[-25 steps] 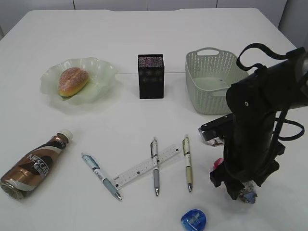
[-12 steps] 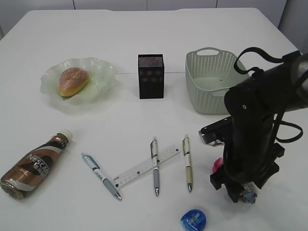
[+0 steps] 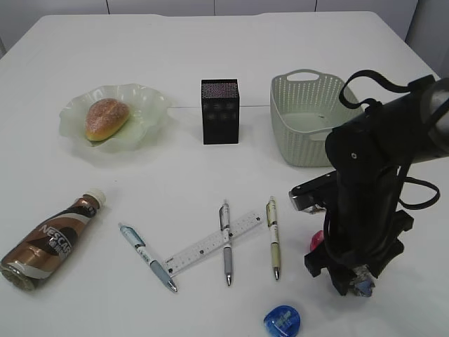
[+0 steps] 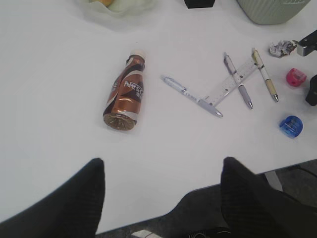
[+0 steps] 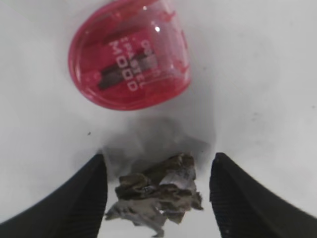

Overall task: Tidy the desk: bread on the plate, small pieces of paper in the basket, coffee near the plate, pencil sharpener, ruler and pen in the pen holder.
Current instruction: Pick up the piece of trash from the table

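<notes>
My right gripper [image 5: 157, 161] is open and low over the table, its fingers on either side of a crumpled piece of paper [image 5: 156, 196], not touching it. A pink pencil sharpener [image 5: 130, 67] lies just beyond. In the exterior view the right gripper [image 3: 353, 284] is at the front right, with the paper [image 3: 363, 286] under it. My left gripper [image 4: 162, 161] is open and empty above the near table edge. The bread [image 3: 106, 118] lies on the green plate [image 3: 151, 105]. The coffee bottle [image 3: 49, 239] lies on its side at the front left.
The black pen holder [image 3: 220, 111] and green basket [image 3: 302, 140] stand at the back. Three pens [image 3: 226, 242] and a ruler [image 3: 203, 247] lie in the front middle, a blue sharpener [image 3: 283, 321] at the front edge. A second paper ball [image 4: 282, 47] lies near the basket.
My right arm has shifted slightly left and down over the crumpled paper. Nothing else has moved.
</notes>
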Controlling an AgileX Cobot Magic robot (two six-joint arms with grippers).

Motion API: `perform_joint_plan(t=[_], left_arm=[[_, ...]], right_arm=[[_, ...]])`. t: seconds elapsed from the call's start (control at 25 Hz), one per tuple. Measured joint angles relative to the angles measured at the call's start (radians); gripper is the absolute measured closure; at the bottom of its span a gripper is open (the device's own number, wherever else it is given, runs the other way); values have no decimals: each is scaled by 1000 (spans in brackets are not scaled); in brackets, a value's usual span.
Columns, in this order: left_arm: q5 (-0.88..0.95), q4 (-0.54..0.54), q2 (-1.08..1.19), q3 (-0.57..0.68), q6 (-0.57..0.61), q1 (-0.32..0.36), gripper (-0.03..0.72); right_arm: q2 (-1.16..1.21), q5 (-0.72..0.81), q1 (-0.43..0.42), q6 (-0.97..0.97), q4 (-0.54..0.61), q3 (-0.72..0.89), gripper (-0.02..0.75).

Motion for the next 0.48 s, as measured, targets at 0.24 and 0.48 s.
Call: perform_joint_plan(t=[0.24,0.48], left_arm=[[0,0,0,0,0,0,160],[0,4,0,0,0,0,167]], right_arm=[[2,5,0,0,10,0,480],[2,27,0,0,20,-4,624]])
